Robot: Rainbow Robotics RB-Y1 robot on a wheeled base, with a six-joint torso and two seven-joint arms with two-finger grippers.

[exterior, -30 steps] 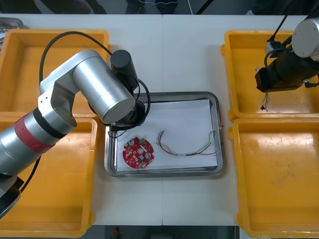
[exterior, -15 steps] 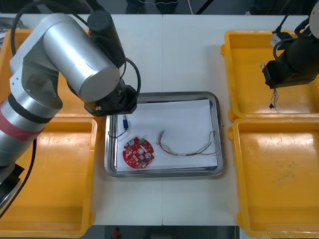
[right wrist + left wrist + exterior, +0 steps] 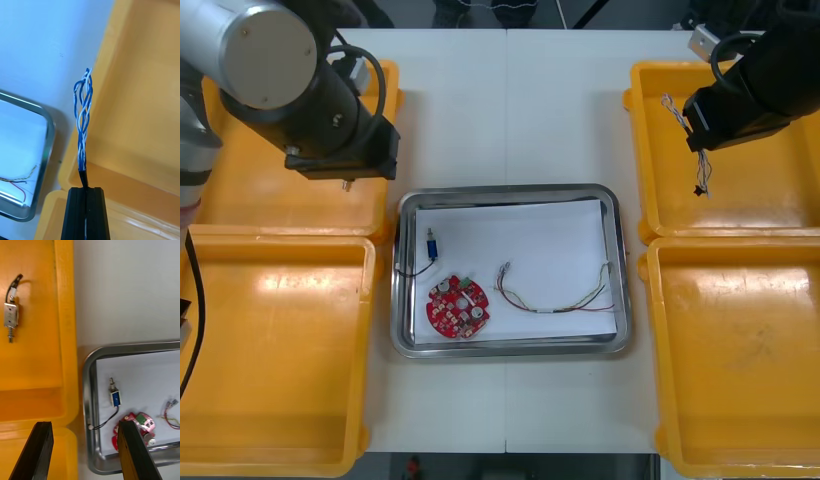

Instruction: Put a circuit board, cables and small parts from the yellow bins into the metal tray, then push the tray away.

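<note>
The metal tray (image 3: 612, 262), white inside, holds a round red circuit board (image 3: 458, 308), a red and yellow cable (image 3: 558, 298) and a small metal part (image 3: 430, 244) with a black wire. My right gripper (image 3: 698, 132) hangs over the far right yellow bin (image 3: 650, 150), shut on a twisted blue and white cable (image 3: 701, 176). That cable (image 3: 83, 120) rises from the shut right gripper (image 3: 85, 193). My left gripper (image 3: 85, 453) stands open above the far left bin's rim (image 3: 66, 352). To its right lie the tray's small part (image 3: 115, 397) and the board (image 3: 135, 426).
Another small metal part (image 3: 10, 317) with a black lead lies in the far left bin (image 3: 240, 200). The near left bin (image 3: 280, 350) and near right bin (image 3: 740, 350) flank the tray. Bare table lies beyond the tray.
My left arm has pulled back from the tray to the far left bin, leaving the small metal part in the tray. My right gripper has carried the twisted cable higher and a little toward the tray.
</note>
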